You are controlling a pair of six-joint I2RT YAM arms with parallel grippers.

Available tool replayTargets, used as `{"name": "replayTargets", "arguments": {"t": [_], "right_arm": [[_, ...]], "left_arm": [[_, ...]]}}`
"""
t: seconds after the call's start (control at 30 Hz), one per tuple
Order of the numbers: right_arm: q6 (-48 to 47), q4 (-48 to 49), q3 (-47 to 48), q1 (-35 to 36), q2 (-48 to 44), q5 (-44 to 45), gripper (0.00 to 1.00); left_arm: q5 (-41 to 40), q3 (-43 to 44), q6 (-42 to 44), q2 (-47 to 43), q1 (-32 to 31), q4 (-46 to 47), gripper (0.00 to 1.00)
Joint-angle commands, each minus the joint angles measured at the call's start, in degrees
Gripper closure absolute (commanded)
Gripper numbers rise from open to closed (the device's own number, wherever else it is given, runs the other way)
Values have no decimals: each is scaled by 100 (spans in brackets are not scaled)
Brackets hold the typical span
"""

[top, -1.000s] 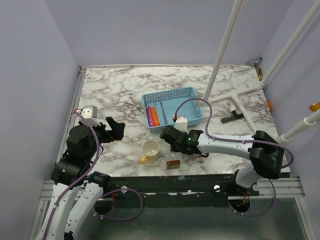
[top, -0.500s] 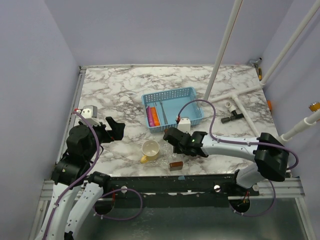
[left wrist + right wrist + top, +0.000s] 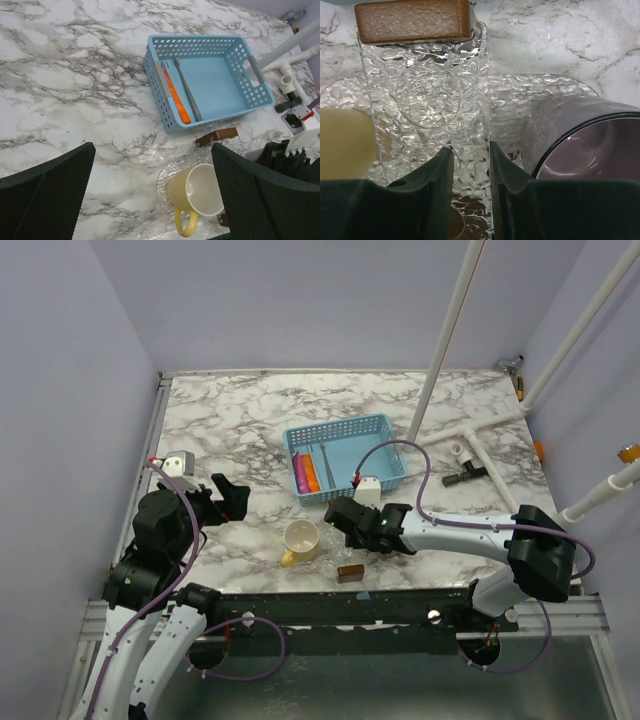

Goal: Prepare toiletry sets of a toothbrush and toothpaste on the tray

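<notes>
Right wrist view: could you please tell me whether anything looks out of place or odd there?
A small brown rectangular block lies at the far end of the clear dimpled plastic sheet; it seems no part of a toiletry set. Nothing looks spilled or damaged.

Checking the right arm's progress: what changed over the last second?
The right arm swung its elbow out to the right; the right claw, clamped on the clear plastic piece, edged right, and the brown block slid slightly right with it. The left claw, yellow mug and tray with its contents stayed put.
</notes>
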Motion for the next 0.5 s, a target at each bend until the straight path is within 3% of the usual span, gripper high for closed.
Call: {"name": "replayTargets", "arguments": {"t": [0.0, 0.23, 0.47], "right_arm": [[237, -455, -30, 82, 273, -24, 99], [260, -477, 40, 106, 311, 13, 97], [242, -499, 98, 125, 344, 40, 89]], "left_arm": [[38, -58, 50, -42, -37, -56, 1], [47, -66, 50, -46, -37, -56, 1], [42, -71, 50, -26, -37, -54, 1]]}}
